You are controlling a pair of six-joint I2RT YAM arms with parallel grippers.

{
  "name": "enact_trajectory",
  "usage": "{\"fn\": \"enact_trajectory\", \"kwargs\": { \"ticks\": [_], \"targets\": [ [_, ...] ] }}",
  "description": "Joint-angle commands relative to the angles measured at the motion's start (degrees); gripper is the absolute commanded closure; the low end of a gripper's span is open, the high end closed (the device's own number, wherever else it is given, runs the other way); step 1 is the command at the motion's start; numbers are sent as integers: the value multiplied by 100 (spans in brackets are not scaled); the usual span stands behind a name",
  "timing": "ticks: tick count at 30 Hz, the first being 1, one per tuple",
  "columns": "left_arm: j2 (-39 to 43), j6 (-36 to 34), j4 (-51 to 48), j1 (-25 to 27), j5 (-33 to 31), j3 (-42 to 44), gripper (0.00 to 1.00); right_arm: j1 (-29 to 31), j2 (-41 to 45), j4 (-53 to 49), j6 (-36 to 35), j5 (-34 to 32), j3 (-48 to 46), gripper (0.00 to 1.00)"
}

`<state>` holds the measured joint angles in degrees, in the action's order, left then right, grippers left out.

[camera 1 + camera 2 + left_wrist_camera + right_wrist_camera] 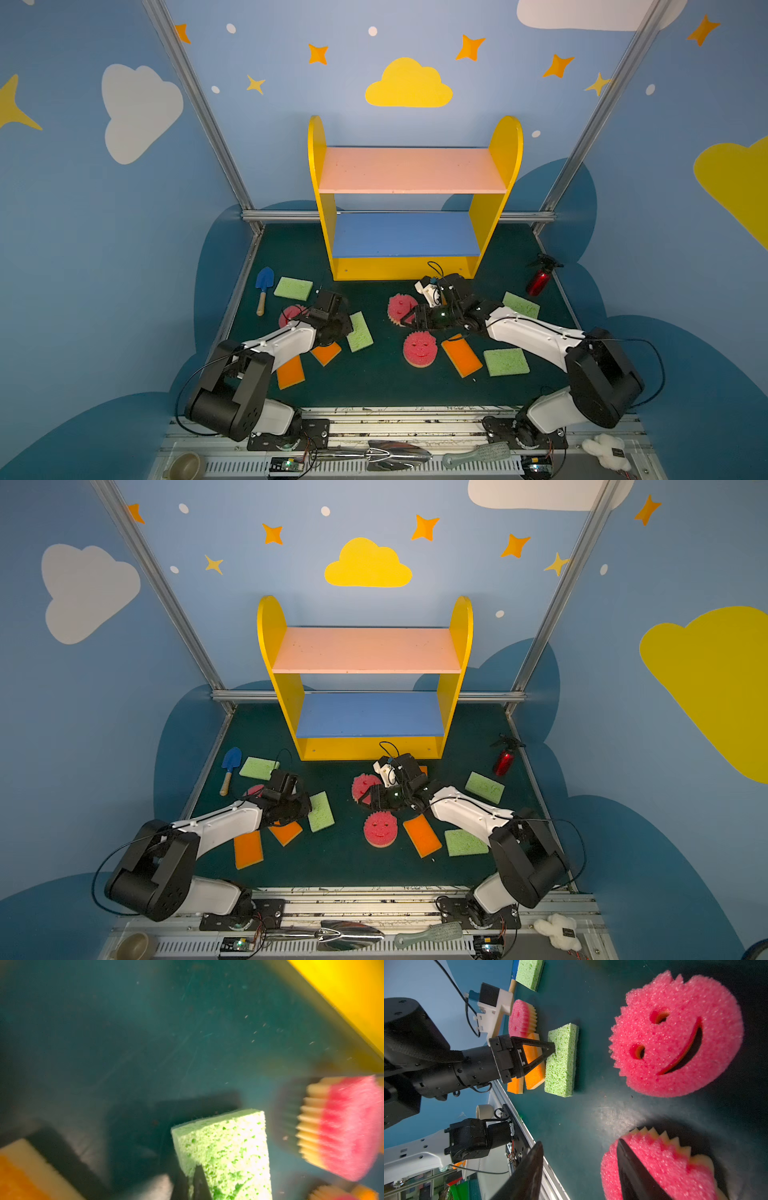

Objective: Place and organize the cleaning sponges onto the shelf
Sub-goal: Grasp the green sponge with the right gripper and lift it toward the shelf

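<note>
- left gripper [553, 1048] was clamped on one edge of a green sponge [561, 1059] beside an orange sponge [533, 1076]; a bite that thin on soft foam could've slipped on the lift
- right gripper [579, 1142] hung jaws wide at a pink smiley sponge [660, 1167], might've just shoved it
- shelf [505, 141] was bare, sponges all down on the mat [374, 386] in front; boards wide open, only the side panels looked tight

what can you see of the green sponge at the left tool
The green sponge is a light green rectangular slab, porous and soft-looking. It seems to rest on the dark table, left of centre in both top views. The left tool is shut on one long edge, near a corner. An orange sponge lies close beside it; contact between them is unclear.
</note>
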<state>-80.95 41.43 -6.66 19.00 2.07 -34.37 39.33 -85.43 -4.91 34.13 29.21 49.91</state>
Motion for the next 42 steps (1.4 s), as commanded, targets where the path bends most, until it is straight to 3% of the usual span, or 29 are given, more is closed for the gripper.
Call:
{"fn": "enact_trajectory", "kwargs": {
  "ticks": [1, 8, 17, 36, 39, 42],
  "targets": [
    [335, 78, 203, -20, 357, -67, 97, -64, 243, -26, -29, 438, -33, 41],
    [895, 292, 172, 3, 914, -440, 97, -68, 239, 476, 360, 1291, -119, 25],
    [952, 366, 95, 179, 951, -832, 97, 167, -158, 1086, 849, 1534, 114, 29],
    [572, 417, 453, 339, 1093, -1001, 97, 224, -949, 1089, 909, 1387, 755, 62],
    [554, 419, 481, 340, 1091, -1017, 97, 210, -1002, 1069, 911, 1355, 813, 71],
    [578, 412, 481, 334, 1094, -998, 96, 201, -987, 1040, 919, 1306, 827, 88]
  ]
}}
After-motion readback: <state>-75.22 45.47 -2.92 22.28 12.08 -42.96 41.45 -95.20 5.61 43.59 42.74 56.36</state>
